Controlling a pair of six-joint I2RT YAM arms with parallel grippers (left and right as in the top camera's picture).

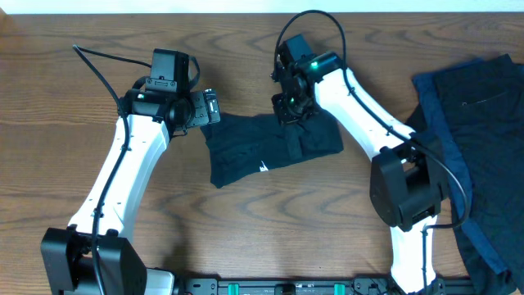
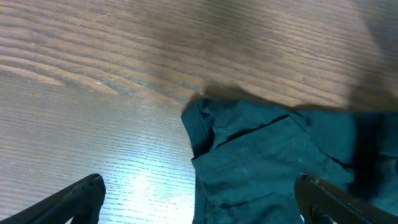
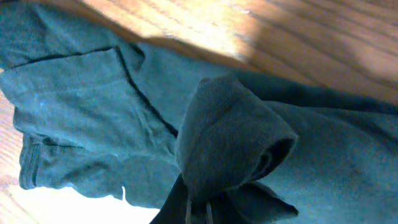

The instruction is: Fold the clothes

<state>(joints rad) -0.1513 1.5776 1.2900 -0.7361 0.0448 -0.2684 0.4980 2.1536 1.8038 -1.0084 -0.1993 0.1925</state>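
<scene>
A dark navy T-shirt (image 1: 270, 147) lies crumpled at the table's middle, its small white label (image 1: 263, 166) near the front edge. My right gripper (image 1: 289, 115) is over the shirt's back edge and shut on a bunched fold of it. In the right wrist view that fold (image 3: 230, 143) rises into the right gripper (image 3: 200, 214), with the label (image 3: 122, 194) to the left. My left gripper (image 1: 213, 107) is open at the shirt's back left corner. In the left wrist view its fingers (image 2: 74, 199) stand wide apart, and the cloth's corner (image 2: 273, 162) lies under the left gripper (image 2: 199, 208) without being gripped.
More clothes lie heaped at the table's right edge: a dark garment (image 1: 483, 106) over a brighter blue piece (image 1: 432, 102). The right arm's base (image 1: 405, 192) stands between the pile and the shirt. Bare wood table (image 1: 49, 123) lies left of the left arm.
</scene>
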